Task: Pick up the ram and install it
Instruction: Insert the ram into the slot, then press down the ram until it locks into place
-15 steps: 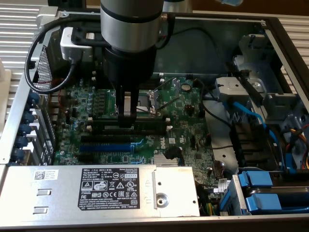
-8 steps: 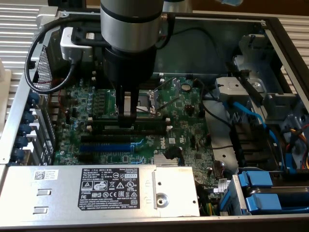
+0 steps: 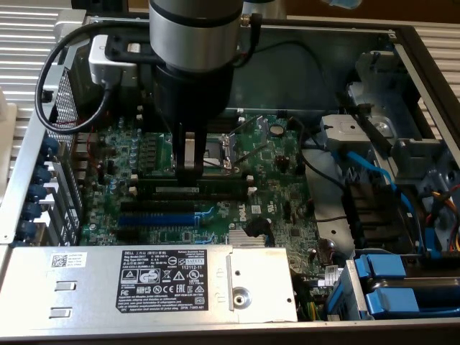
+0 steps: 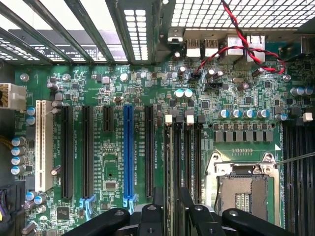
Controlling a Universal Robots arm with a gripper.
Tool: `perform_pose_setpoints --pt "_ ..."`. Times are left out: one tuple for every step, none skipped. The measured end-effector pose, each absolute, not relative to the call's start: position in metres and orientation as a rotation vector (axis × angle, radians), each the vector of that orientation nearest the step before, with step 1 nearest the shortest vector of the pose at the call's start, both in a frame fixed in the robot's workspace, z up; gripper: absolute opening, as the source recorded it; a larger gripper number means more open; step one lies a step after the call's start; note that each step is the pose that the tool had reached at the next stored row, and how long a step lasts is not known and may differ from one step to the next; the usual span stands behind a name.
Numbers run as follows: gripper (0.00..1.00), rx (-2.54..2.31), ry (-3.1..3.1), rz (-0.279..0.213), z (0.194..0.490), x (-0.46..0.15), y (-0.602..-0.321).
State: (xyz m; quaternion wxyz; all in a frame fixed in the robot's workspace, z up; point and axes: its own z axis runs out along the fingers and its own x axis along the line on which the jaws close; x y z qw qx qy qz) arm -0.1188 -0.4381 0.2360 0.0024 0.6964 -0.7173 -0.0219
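The ram (image 3: pixel 208 188), a long dark green stick with a pale label strip, stands on edge along the black memory slots (image 3: pixel 215 180) in the middle of the motherboard (image 3: pixel 280 187). My gripper (image 3: pixel 191 171) hangs straight down over it, tips just above its upper edge near the label. In the wrist view the two black fingers (image 4: pixel 157 204) stand apart over the memory slots (image 4: pixel 188 157), and my gripper (image 4: pixel 171 209) is open. Whether the fingers touch the ram I cannot tell.
The blue expansion slot (image 3: pixel 154 215) lies just in front of the memory slots, the CPU socket (image 3: pixel 226 147) just behind. A metal power supply (image 3: pixel 144 280) fills the near side. Blue drive carriers (image 3: pixel 402 287) and cables crowd the exterior view's right. Case walls ring the board.
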Motion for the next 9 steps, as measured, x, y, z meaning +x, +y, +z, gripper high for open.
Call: perform_pose_setpoints --pt "0.27 2.185 -2.250 -0.069 0.2368 -0.1187 -0.4380" --pt "0.27 2.185 -2.250 -0.069 0.2370 -0.1187 -0.4380" --pt "0.27 2.185 -2.250 -0.069 0.2371 -0.1187 -0.4381" --pt "0.27 2.185 -2.250 -0.069 0.2371 -0.1187 -0.4381" --pt "0.27 2.185 -2.250 -0.069 0.2371 -0.1187 -0.4381" --pt "0.27 2.185 -2.250 -0.069 0.2371 -0.1187 -0.4381" --pt "0.27 2.185 -2.250 -0.069 0.2371 -0.1187 -0.4381" --pt "0.27 2.185 -2.250 -0.069 0.2371 -0.1187 -0.4381" --pt "0.27 2.185 -2.250 -0.069 0.2371 -0.1188 -0.4381"
